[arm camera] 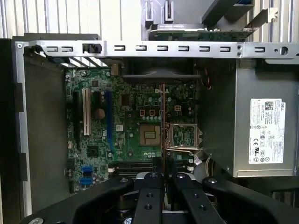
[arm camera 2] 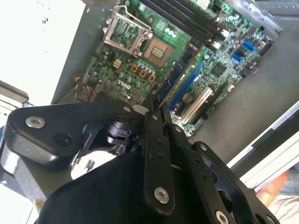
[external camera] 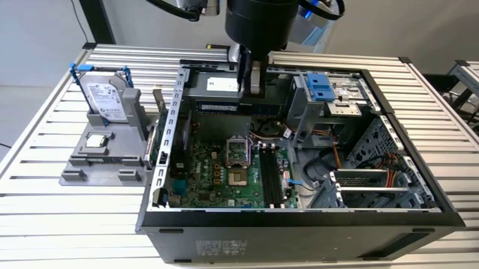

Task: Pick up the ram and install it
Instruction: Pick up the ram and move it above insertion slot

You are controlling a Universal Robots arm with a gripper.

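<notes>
Arm is cut off by the top edge of the exterior view, so all that shows is the black wrist and the gripper (external camera: 252, 92) hanging over the far half of the open computer case (external camera: 419, 185). Jaws are clamped on the ram (external camera: 224, 106), which is up in the air at about case-rim height, just in front of the power supply (external camera: 217, 84), not seated. In that view it's a dark stick below the fingers. A white label shows on the left half of its dark face, but the actual pinch point is hard to see against the dark background. Long axis is about level and runs from the exterior view's left to its right. The memory slots (external camera: 270, 174) on the motherboard (external camera: 217, 179) run near to far, so the stick sits crosswise to them. In the first wrist view the ram (arm camera: 163, 121) is edge-on, a thin brownish line coming out between the fingertips (arm camera: 152, 179) and crossing over the CPU socket (arm camera: 184, 135). Neither face can be read there. Second wrist view has the same problem: a narrow strip (arm camera 2: 176, 73) leaves the gripper (arm camera 2: 156, 105), and the black linkage blocks everything nearer the camera. Off to the exterior view's left, the hard drive (external camera: 105, 95) stands upright in the grey fixture (external camera: 97, 162) with the processor chip (external camera: 96, 140) lying below it.
</notes>
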